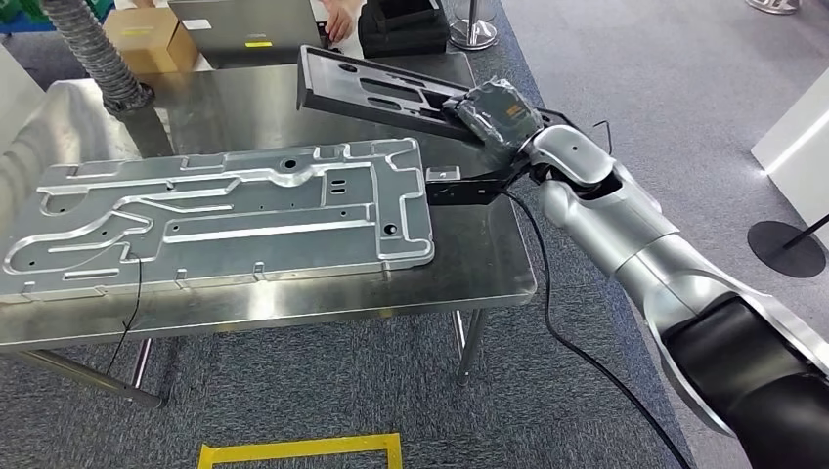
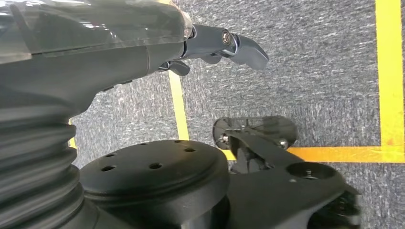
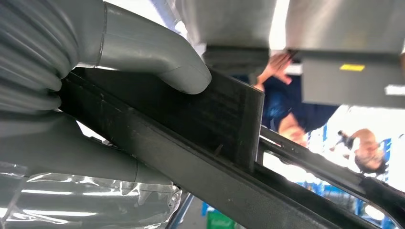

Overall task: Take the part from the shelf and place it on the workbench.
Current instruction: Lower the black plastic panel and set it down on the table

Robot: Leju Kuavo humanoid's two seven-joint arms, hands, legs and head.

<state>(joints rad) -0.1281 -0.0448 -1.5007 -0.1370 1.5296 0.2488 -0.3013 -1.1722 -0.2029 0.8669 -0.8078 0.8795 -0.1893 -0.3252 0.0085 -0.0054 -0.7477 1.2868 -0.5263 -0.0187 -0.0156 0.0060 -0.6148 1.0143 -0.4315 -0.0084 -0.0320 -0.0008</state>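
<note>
A flat black plastic part (image 1: 376, 94) with cut-outs hangs tilted above the far right of the steel workbench (image 1: 489, 254). My right hand (image 1: 497, 112) grips its right end. In the right wrist view the thick grey thumb (image 3: 162, 57) presses on the black part (image 3: 224, 119), which runs across the picture. My left hand (image 2: 224, 45) hangs over the carpet by yellow floor tape, its dark fingers holding nothing.
A large silver metal plate (image 1: 220, 220) with raised channels covers most of the workbench. A grey ribbed hose (image 1: 93, 49) and a cardboard box (image 1: 147, 39) sit at the back left. A person (image 1: 342, 20) stands behind the bench. A black cable (image 1: 547, 293) hangs from my right arm.
</note>
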